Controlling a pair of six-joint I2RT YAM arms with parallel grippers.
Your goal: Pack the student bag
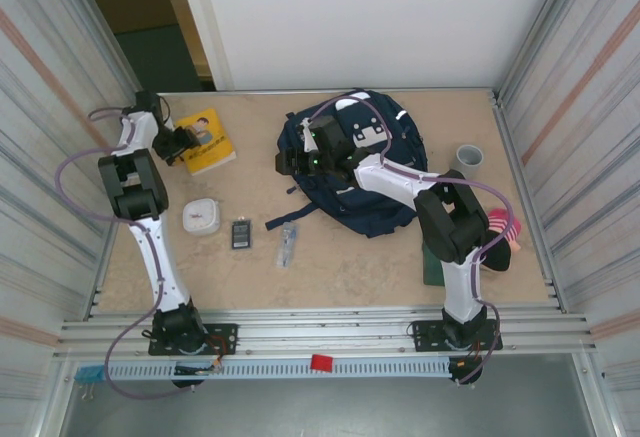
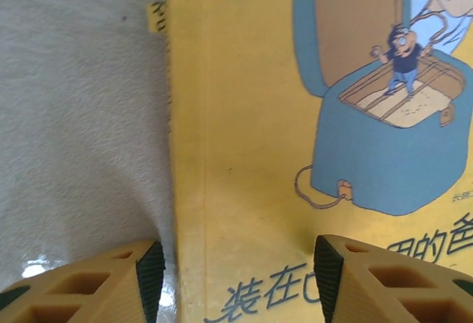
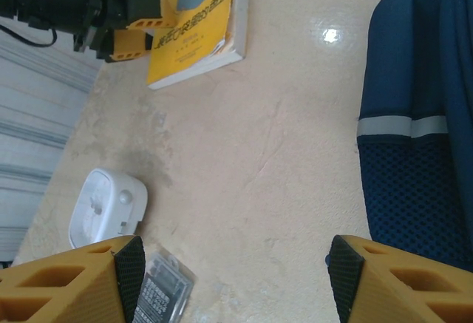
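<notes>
Left gripper (image 2: 236, 275): you are holding it open astride the edge of the yellow book (image 2: 244, 153), presumably for lifting. Right gripper (image 3: 233, 267): open, hovering above the bench (image 3: 281, 153); student bag (image 3: 414, 116) is lying just beside it.

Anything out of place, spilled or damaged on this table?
Nothing stands out. The navy blue fabric backpack lies flat in the middle, the yellow paperback book lies flat at the far left, and the small grey cup stands upright at the right. No spill or damage shows.
</notes>
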